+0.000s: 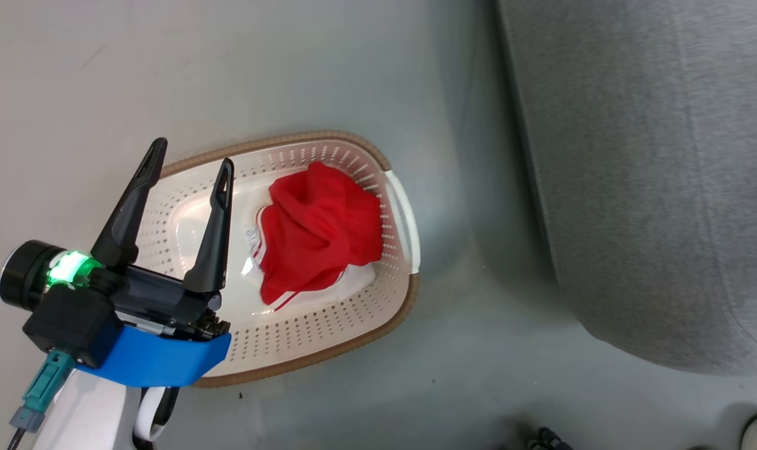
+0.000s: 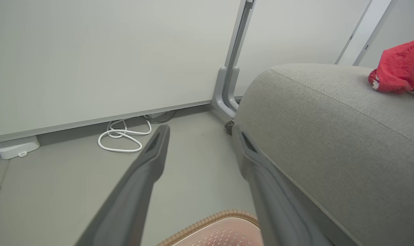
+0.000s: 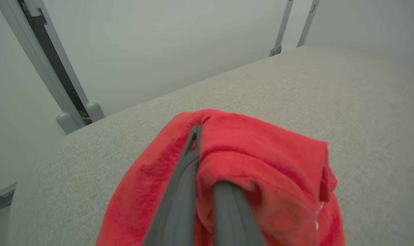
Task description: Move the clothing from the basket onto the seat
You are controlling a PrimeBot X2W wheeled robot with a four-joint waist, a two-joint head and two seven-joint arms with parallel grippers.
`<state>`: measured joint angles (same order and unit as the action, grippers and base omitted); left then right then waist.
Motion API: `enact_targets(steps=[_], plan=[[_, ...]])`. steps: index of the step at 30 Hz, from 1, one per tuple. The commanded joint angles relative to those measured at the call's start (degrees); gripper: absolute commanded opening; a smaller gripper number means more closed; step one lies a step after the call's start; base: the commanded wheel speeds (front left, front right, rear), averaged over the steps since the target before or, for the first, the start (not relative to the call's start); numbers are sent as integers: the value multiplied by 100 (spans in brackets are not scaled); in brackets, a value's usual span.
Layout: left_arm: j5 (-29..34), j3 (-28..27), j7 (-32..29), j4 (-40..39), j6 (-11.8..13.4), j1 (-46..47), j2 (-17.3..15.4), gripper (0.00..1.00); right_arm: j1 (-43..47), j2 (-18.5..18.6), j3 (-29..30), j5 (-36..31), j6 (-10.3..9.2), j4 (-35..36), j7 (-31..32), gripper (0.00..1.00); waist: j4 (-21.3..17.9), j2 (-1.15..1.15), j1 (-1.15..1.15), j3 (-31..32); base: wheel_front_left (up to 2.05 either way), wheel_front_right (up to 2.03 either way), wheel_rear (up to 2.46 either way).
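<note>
The left claw hangs empty, fingers spread wide, over the bare end of the basket. The striped red garment lies bunched at the other end, to the claw's right, on the side nearest the seat. Its heap runs roughly parallel to the fingers. The right claw is clamped on the plain red garment over the seat, well apart from the basket - so the left claw is the nearer one, and it likely needs to shift right and dip.
</note>
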<state>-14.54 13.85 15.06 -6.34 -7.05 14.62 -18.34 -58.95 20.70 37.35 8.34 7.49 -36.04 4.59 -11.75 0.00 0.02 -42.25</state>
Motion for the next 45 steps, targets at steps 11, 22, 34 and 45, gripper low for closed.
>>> enact_targets(steps=[11,22,34,45], plan=[[-53,31,15,143,16,138,140,100,-10,-28,92,-699,2,-726,-280,100,201,0,-2,104,0,0,0],[-254,-108,15,687,-42,-74,679,100,783,-252,-631,-984,1,-966,-598,100,194,0,-2,1269,0,0,0],[-347,-520,17,1400,-45,-614,1182,100,2841,-926,-1823,-1180,1,244,-1023,100,442,0,-2,2759,0,0,0],[-381,-918,16,1823,-46,-1118,1368,100,4589,-1594,-2728,-1092,1,2131,-1342,100,660,0,-2,3523,0,0,0]])
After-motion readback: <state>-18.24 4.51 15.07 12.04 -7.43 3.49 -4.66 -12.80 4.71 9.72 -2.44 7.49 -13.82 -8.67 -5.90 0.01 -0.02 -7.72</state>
